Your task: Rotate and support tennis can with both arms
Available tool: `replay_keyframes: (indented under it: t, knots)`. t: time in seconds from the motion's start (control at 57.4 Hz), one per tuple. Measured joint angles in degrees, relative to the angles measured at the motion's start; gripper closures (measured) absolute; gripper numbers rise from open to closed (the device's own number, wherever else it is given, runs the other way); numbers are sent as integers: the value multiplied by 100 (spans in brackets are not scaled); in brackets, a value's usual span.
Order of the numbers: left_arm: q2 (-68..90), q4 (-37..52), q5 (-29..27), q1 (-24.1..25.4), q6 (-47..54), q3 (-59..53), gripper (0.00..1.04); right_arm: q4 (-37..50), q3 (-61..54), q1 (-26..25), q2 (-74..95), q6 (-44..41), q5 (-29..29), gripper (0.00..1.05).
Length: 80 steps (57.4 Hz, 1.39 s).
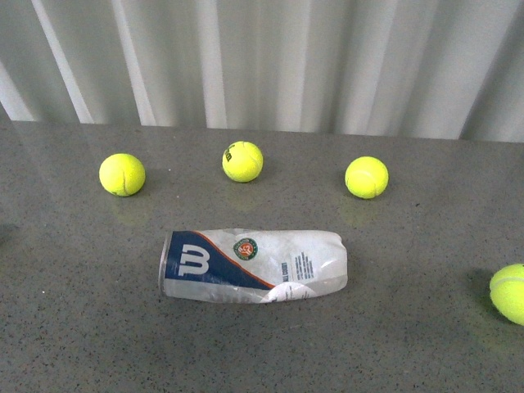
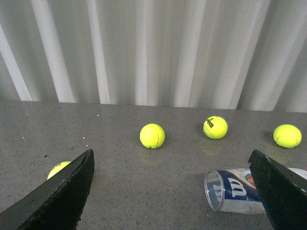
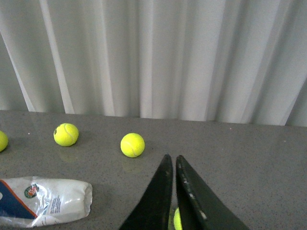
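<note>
The tennis can (image 1: 254,266) lies on its side on the grey table, open metal rim to the left, crumpled white end to the right. Neither arm shows in the front view. In the left wrist view my left gripper (image 2: 172,160) is open, its black fingers (image 2: 62,194) spread wide, and the tennis can (image 2: 232,190) lies ahead near the right-hand finger, apart from both. In the right wrist view my right gripper (image 3: 172,158) is shut with nothing between its tips, and the tennis can (image 3: 45,201) lies off to one side, clear of it.
Three yellow balls stand in a row behind the can (image 1: 122,174) (image 1: 242,161) (image 1: 366,178). Another ball (image 1: 509,293) sits at the right edge of the table. A pale pleated curtain (image 1: 262,57) closes off the table's far side. A ball (image 3: 176,219) shows behind my shut right fingers.
</note>
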Motion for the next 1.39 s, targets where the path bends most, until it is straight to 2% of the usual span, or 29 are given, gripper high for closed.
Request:
replay_keyframes:
  t: [0.314, 0.384, 0.436, 0.854, 0.889, 0.994, 1.029, 1.081, 1.116, 1.168, 1.203, 1.255, 1.36, 1.395]
  knots:
    - [0, 0, 0, 0, 0, 0, 7, -140, -188, -984, -367, 31, -903, 101]
    - [0, 0, 4, 0, 0, 0, 7, -205, -234, -1611, -463, 33, -1687, 101]
    - [0, 0, 11, 2, 0, 0, 7, -203, -286, -1851, -542, 37, -1722, 101]
    - [0, 0, 7, 0, 0, 0, 7, -201, -472, -1923, -708, 37, -1792, 101]
    - [0, 0, 7, 2, 0, 0, 7, -201, -472, -1923, -708, 35, -1792, 97]
    - [0, 0, 7, 2, 0, 0, 7, -201, -472, -1923, -708, 37, -1792, 69]
    - [0, 0, 7, 0, 0, 0, 7, -201, -472, -1923, -708, 35, -1792, 63]
    - [120, -31, -511, -186, 125, 20, 7, -201, -472, -1923, -708, 35, -1792, 55]
    - [407, 142, -1045, -437, 297, 70, 7, -201, -472, -1923, -708, 35, -1790, 48]
    - [1003, 710, -1338, -688, 476, 195, 7, -201, -472, -1923, -708, 37, -1788, 39]
    - [1449, 1187, -1316, -743, 608, 293, 7, -201, -472, -1923, -708, 35, -1792, 33]
    - [2494, 2223, -1008, -763, 726, 603, 7, -201, -472, -1923, -708, 37, -1792, 24]
    - [4518, 3703, -577, -708, 800, 1338, 7, -201, -472, -1923, -708, 42, -1786, 6]
    - [5147, 3969, -398, -686, 785, 1598, 7, -201, -472, -1923, -708, 44, -1790, 5]
